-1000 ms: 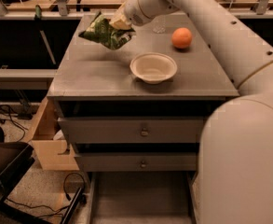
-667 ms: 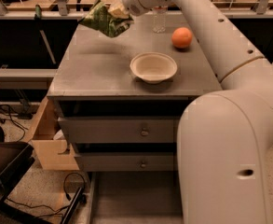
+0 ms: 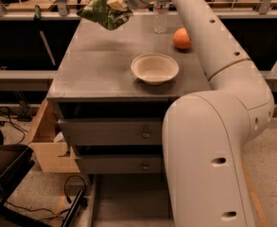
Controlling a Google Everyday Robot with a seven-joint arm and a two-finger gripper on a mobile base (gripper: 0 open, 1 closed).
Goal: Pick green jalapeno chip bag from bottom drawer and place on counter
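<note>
The green jalapeno chip bag (image 3: 104, 12) is held aloft at the upper left of the frame, above the far edge of the counter (image 3: 100, 65), hanging from the opening gripper (image 3: 117, 3).

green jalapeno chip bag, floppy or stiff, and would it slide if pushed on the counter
Probably floppy and light: the green jalapeno chip bag droops crumpled from the end effector holding it above the far left of the counter. Its crinkly skin would likely slide on that smooth top.
</note>
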